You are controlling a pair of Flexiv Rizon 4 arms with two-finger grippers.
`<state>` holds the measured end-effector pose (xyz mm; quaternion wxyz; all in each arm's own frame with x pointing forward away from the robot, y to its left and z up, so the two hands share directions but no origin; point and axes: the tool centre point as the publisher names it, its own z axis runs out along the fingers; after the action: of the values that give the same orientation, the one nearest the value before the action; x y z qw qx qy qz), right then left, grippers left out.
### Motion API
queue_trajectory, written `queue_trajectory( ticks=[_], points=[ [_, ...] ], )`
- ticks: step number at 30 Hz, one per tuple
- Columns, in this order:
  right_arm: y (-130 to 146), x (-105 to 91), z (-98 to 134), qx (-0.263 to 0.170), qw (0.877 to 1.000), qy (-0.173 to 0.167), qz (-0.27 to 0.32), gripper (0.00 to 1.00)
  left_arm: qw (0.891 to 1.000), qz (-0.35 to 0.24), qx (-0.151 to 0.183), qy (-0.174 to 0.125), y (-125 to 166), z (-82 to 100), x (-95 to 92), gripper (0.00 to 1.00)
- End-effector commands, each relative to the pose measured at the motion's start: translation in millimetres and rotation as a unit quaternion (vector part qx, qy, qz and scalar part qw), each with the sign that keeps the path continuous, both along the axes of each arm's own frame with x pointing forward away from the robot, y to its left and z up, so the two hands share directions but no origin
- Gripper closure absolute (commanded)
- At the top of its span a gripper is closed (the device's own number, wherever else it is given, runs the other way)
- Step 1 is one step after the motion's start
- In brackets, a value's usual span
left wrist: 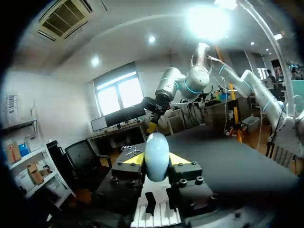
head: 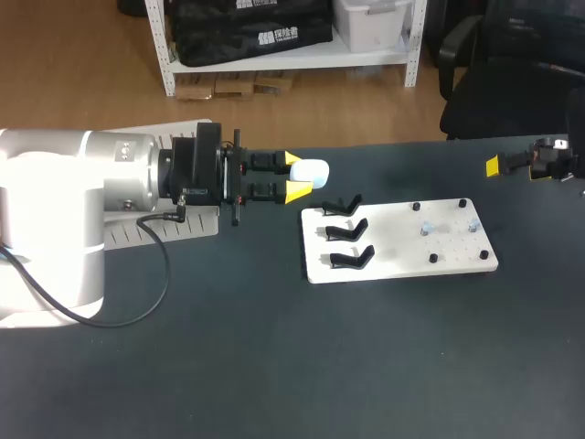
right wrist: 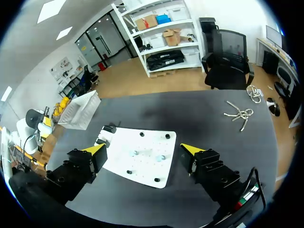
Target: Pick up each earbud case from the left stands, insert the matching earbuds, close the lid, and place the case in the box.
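Clamping a pale earbud case, the left claw hovers (right claw gapes wide).

Earbud case, upper middle of frame: smooth, glossy pale plastic. Tabletop: dark, matt. Board right of centre: white, smooth, matt. Stands on it: black plastic. My left arm casing: silver, satin sheen. Cable: black, rubbery.
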<state>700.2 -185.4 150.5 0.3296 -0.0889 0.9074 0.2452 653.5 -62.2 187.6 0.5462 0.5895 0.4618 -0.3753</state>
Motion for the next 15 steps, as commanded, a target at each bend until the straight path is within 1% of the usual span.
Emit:
queue_trajectory(
  ticks=[1,10,12,13,15],
  points=[
    [-0.5,0.3,-0.4,0.001,1.000,0.000,0.001,0.00,1.000,0.013,-0.004,-0.004,-0.5,-0.5,-2.4,1.00],
    [-0.5,0.3,-0.4,0.001,1.000,0.000,0.001,0.00,1.000,0.013,-0.004,-0.004,-0.5,-0.5,-2.4,1.00],
    [-0.5,0.3,-0.4,0.001,1.000,0.000,0.001,0.00,1.000,0.016,-0.011,0.011,-0.7,-1.5,-3.0,1.00],
    [-0.5,0.3,-0.4,0.001,1.000,0.000,0.001,0.00,0.999,0.012,-0.018,0.026,-1.3,-2.0,-3.5,1.00],
    [-0.5,0.3,-0.4,0.001,1.000,0.000,0.001,0.00,0.999,0.010,-0.023,0.034,-2.8,-0.7,-3.7,1.00]
  ],
)
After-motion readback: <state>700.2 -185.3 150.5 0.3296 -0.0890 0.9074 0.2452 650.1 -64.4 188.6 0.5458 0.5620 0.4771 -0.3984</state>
